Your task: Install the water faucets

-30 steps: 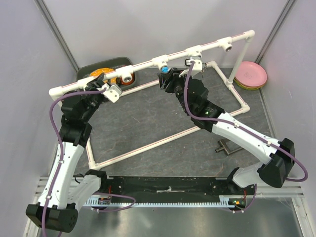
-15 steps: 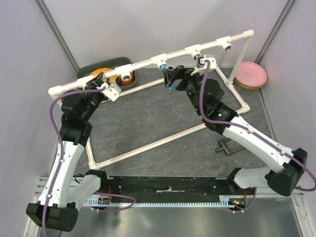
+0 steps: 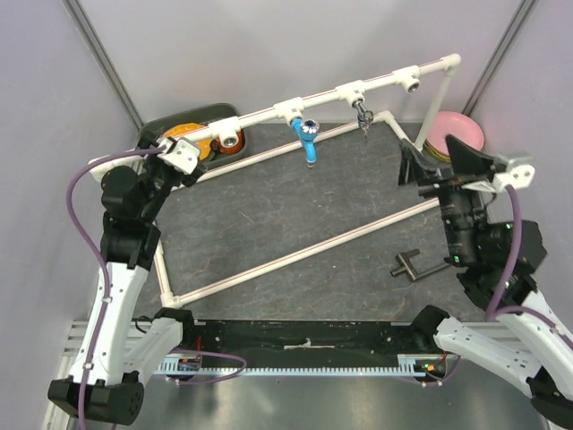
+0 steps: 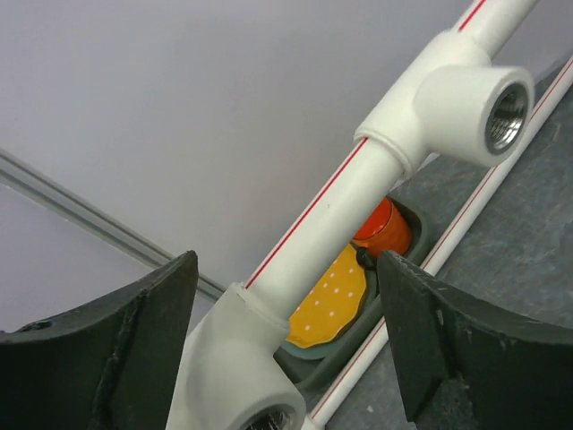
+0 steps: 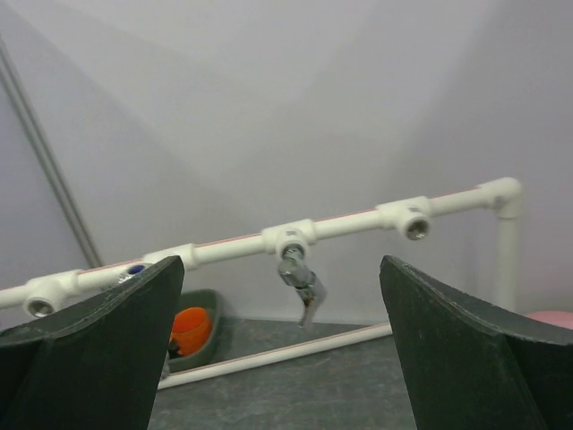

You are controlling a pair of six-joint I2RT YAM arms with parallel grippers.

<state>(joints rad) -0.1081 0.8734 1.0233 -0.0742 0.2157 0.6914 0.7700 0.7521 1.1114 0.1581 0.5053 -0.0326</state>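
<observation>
The blue water faucet [image 3: 309, 136] hangs from a white tee on the top pipe [image 3: 255, 115]; in the right wrist view only its knob [image 5: 134, 268] peeks out. One tee further right, the chrome water faucet [image 3: 363, 115] [image 5: 301, 279] also hangs down. My right gripper [image 3: 439, 161] [image 5: 282, 358] stands wide open and empty, drawn back to the right of both faucets. My left gripper [image 3: 170, 148] [image 4: 286, 349] is open at the pipe's left end, straddling the pipe [image 4: 331, 206] with a gap on each side.
A dark green tray [image 3: 206, 116] with an orange cup [image 4: 385, 224] and a yellow piece sits behind the frame's left end. Pink plates [image 3: 457, 136] are stacked at the back right. A metal T-shaped tool [image 3: 412, 265] lies on the mat [image 3: 269, 206] near the right arm.
My right gripper let go of the blue faucet, opened wide and swung back to the right. My left gripper opened off the pipe.
</observation>
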